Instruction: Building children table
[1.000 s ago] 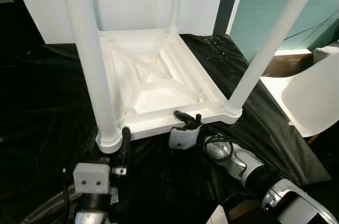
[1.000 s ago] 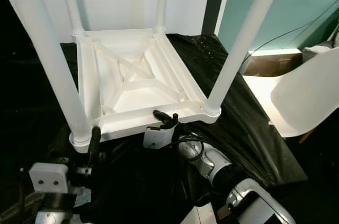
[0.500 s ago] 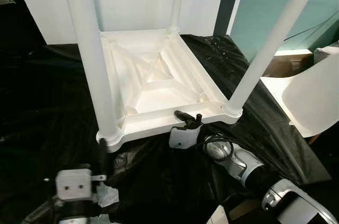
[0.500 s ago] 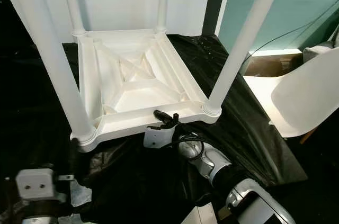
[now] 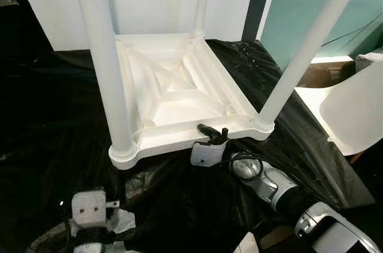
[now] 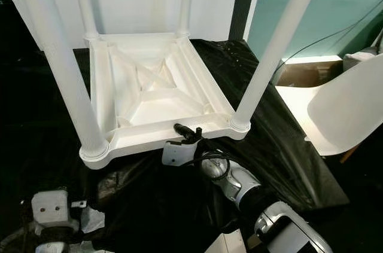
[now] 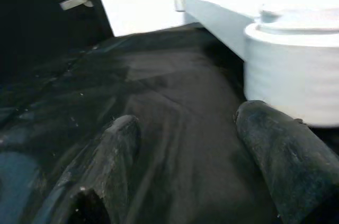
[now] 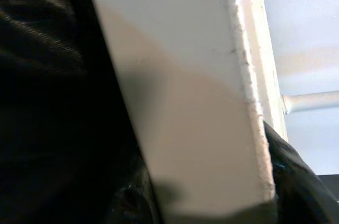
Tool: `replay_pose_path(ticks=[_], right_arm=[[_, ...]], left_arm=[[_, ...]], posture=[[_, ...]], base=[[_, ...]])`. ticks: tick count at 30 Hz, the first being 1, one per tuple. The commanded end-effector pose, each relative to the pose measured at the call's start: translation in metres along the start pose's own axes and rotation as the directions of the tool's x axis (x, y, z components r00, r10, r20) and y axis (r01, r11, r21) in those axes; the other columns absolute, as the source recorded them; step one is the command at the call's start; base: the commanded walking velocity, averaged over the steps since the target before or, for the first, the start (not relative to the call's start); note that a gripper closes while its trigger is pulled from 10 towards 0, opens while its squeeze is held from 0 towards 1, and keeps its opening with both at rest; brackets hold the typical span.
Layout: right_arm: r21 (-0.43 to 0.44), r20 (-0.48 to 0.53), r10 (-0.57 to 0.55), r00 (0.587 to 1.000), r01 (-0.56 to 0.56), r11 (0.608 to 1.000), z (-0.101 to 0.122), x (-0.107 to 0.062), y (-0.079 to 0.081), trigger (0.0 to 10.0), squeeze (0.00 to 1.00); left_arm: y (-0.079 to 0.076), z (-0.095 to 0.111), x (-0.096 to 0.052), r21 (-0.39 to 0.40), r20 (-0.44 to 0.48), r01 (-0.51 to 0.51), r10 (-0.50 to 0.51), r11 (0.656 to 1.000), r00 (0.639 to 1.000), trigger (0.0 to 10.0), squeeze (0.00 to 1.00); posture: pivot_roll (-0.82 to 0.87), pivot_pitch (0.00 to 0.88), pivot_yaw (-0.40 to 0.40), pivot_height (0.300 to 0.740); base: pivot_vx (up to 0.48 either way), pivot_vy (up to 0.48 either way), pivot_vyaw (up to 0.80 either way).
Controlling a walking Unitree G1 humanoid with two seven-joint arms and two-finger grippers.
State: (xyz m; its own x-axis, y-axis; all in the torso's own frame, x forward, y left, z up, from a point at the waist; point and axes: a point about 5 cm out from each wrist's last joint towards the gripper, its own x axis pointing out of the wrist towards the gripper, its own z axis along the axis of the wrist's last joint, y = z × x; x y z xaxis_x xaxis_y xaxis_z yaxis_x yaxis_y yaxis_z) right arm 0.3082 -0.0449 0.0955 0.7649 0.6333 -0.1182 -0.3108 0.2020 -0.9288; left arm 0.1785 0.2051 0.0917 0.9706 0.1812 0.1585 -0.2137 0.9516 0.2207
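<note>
White children's table [image 5: 179,91] lies upside down on black plastic sheet [image 5: 54,115], underside ribs facing up, four legs screwed in and standing upright; near-left leg [image 5: 108,67] and near-right leg [image 5: 305,49] rise out of frame, two far legs stand at the back corners of the table; right hand [image 5: 210,134] sits at the table's near edge, between the two near legs, one black finger over the rim and the other under it, clamped on the rim; right wrist view shows the white edge slab [image 8: 196,102] pressed close against the lens; left hand [image 7: 190,166] is low, off the table's near-left corner, fingers apart with nothing between them, leg collar [image 7: 296,70] just beside one finger [image 7: 280,150] but not touching as far as can be told; white chair [image 5: 353,103] stands well off the table's right side, beside a cardboard box [image 5: 314,73]; handling judgement: moulded plastic, likely light and stiff, hollow legs, smooth glossy surface so likely slippery for narrow fingers; rim is a thin lip, fair to pinch but the table may pivot on a single grip; better hold looks like rim plus a leg low at its collar, where the leg is thickest and leverage least; pulling high on a leg risks straining the joint; sheet underneath is slick, the table may slide.
</note>
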Motion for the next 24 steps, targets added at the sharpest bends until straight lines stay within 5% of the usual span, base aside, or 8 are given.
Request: replay_pose_path(ticks=[1, 3, 4, 10, 14, 24], right_arm=[[0.086, 0.006, -0.145, 0.989, 0.143, 0.986, 0.002, 0.003, -0.025, 3.0, 0.00], [0.088, 0.008, -0.151, 0.988, 0.150, 0.985, 0.003, 0.003, -0.026, 3.8, 0.00], [0.094, 0.034, -0.169, 0.985, 0.165, 0.982, 0.009, 0.005, -0.031, 8.3, 0.00], [0.092, 0.085, -0.173, 0.981, 0.165, 0.982, 0.019, 0.009, -0.035, 8.7, 0.00], [0.087, 0.117, -0.184, 0.976, 0.175, 0.981, 0.024, 0.013, -0.043, 10.0, 0.00], [0.124, 0.216, -0.254, 0.943, 0.232, 0.965, 0.037, 0.015, -0.066, 10.0, 0.00]], left_arm=[[0.007, -0.006, -0.001, 0.008, -0.031, -0.222, 0.222, 0.975, 0.975, 10.0, 0.00], [0.003, -0.006, 0.002, 0.001, -0.028, -0.213, 0.213, 0.977, 0.977, 10.0, 0.00], [-0.007, -0.006, 0.010, -0.010, -0.016, -0.179, 0.179, 0.984, 0.984, 10.0, 0.00], [-0.014, -0.009, 0.013, -0.018, -0.015, -0.151, 0.151, 0.988, 0.988, 10.0, 0.00], [-0.018, -0.014, 0.014, -0.016, -0.021, -0.133, 0.133, 0.991, 0.991, 10.0, 0.00], [-0.026, -0.024, 0.013, 0.002, -0.036, -0.122, 0.122, 0.993, 0.992, 10.0, 0.00]], posture=[[0.04, 0.000, 0.005, 0.740], [0.04, 0.000, 0.005, 0.740], [0.03, 0.000, 0.008, 0.740], [0.02, 0.000, 0.008, 0.740], [0.02, 0.000, 0.002, 0.740], [0.02, 0.000, 0.001, 0.740]], base=[[0.000, 0.000, 0.00], [0.000, 0.000, 0.00], [0.000, 0.000, 0.00], [0.000, 0.000, 0.00], [0.000, 0.000, 0.00], [0.000, 0.000, 0.00]])
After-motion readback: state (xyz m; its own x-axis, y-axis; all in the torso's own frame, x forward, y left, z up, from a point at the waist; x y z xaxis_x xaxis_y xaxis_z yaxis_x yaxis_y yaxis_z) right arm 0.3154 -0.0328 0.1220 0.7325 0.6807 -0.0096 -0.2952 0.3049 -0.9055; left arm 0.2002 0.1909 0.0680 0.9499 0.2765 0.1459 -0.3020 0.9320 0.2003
